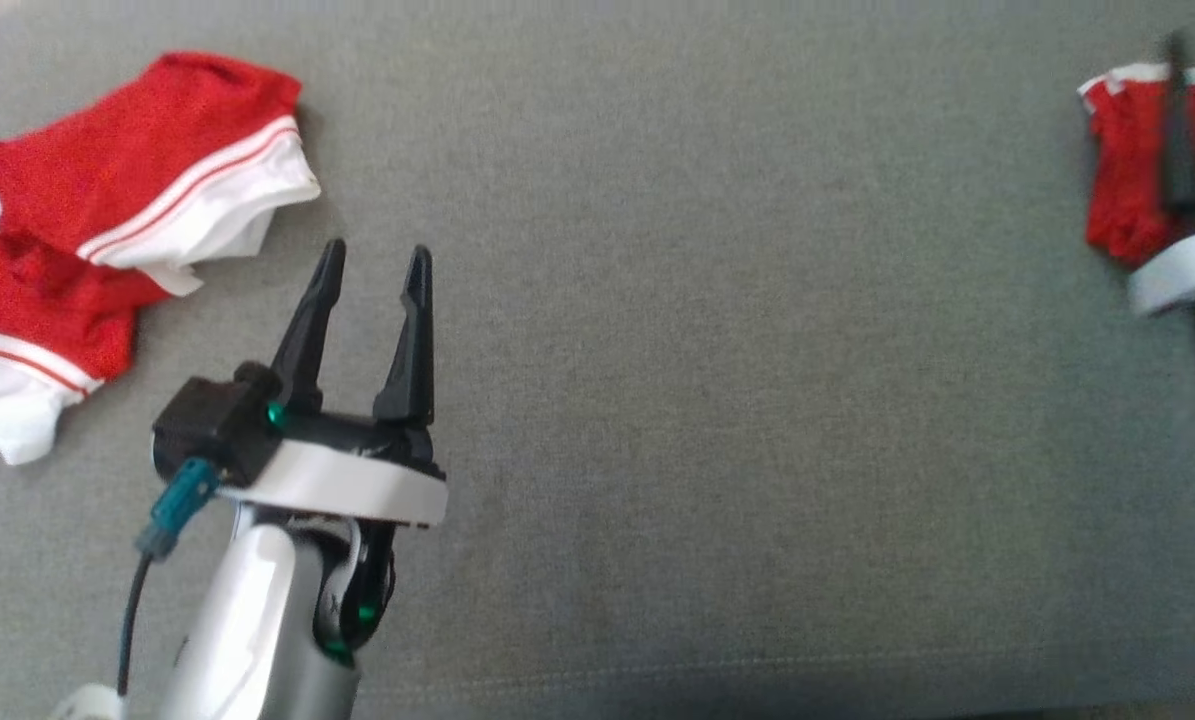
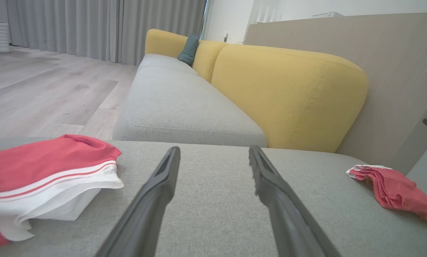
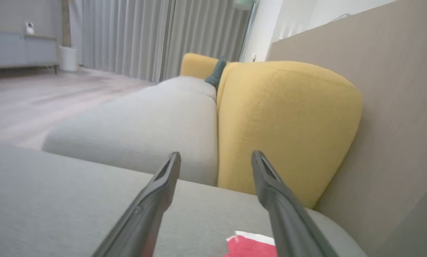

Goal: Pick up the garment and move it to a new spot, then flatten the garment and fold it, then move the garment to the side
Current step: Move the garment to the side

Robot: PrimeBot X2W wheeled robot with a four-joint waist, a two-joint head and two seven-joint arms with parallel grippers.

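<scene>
Head view, with both wrist views. We see a broad grey seat cushion (image 1: pixel 707 350) carrying two red garments, one toward each side.

The garment (image 1: pixel 1122 170) lies bunched by the cushion's right edge. It is red mesh with a white band along its upper border, and in the left wrist view it reads as a low, crumpled fold. The right gripper (image 3: pixel 216 154) stands over it. Its own wrist view shows the two dark fingers spread wide with nothing between them, and a corner of red and white cloth sits low in the frame beside one finger. In the head view, one blurred finger crosses the red cloth above a pale wrist ring. We cannot tell whether it touches the fabric.

The left gripper (image 1: pixel 377 250) hovers over bare cushion in the left half, fingers pointing toward the far edge. Its jaws are likewise wide apart and empty.

A second pair of red shorts (image 1: pixel 147 160) lies toward the cushion's far left corner, just beside the left gripper but apart from it. It has white hems with thin red stripes — two leg openings lie one over the other.

Beyond the far edge, the wrist views show another grey seat (image 2: pixel 184 107), a yellow backrest (image 2: pixel 288 96), a teal pillow (image 2: pixel 189 50), grey curtains (image 2: pixel 92 25) and a pale wood floor (image 2: pixel 38 89).
</scene>
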